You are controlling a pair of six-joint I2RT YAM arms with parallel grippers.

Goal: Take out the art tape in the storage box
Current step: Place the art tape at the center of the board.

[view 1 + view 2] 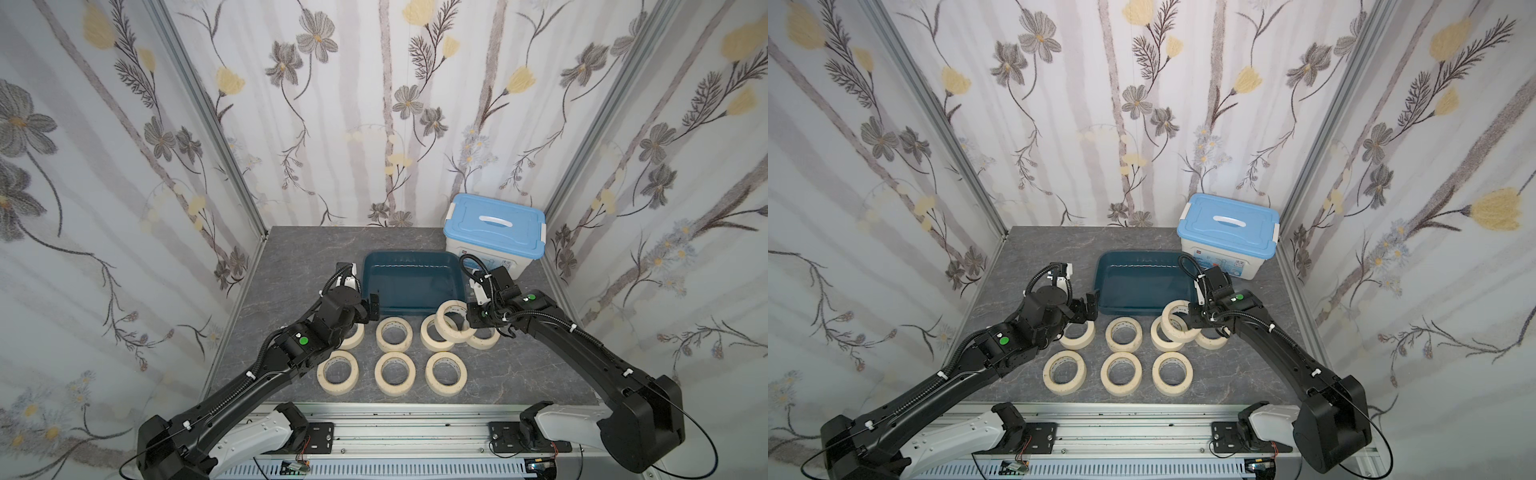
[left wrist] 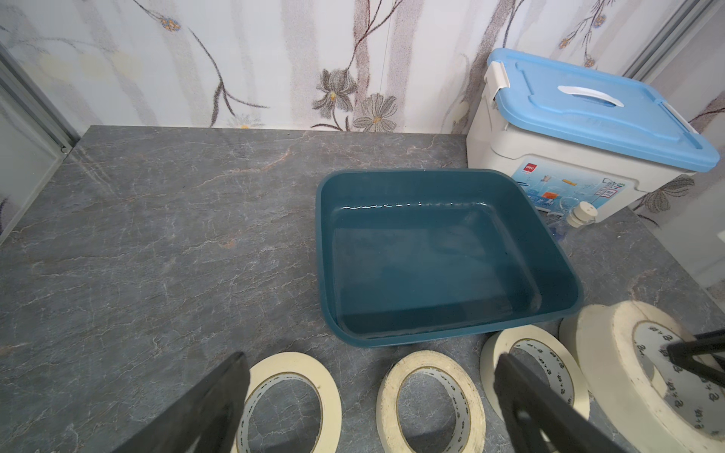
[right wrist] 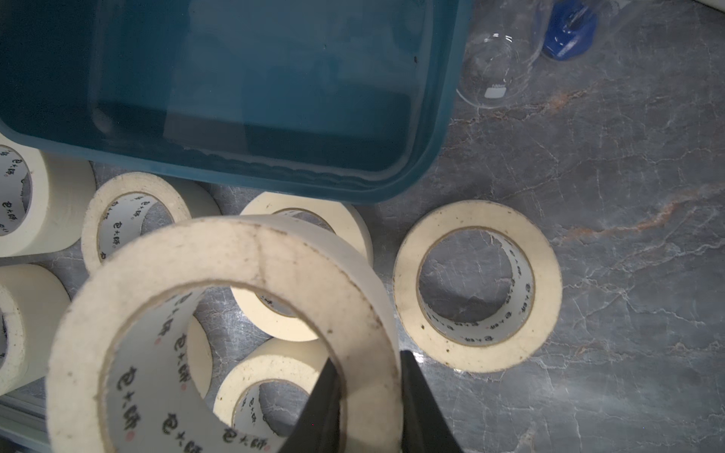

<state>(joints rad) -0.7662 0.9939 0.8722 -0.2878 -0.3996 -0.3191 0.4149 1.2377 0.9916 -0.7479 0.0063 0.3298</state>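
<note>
Seven art tape rolls [image 1: 395,388] lie on the table [image 1: 307,257] before the storage box [image 1: 411,282], left gripper [image 1: 369,308] spread wide, while the eighth roll [image 3: 243,251], pinched by its wall in the right gripper [image 3: 368,376] above two others, could drop onto them and roll away.

On the white bin [image 2: 557,157] I read a small red brand tag [image 2: 530,168], seemingly "deli"; the blue characters on its picture label [image 2: 580,188] are too blurred for me. Inside the core of the art tape roll [image 3: 255,255] I hold, black Chinese characters with small red dots repeat around the ring; I cannot make them out. The white patch on the glass flask [image 3: 490,70] bears tiny print, unreadable
</note>
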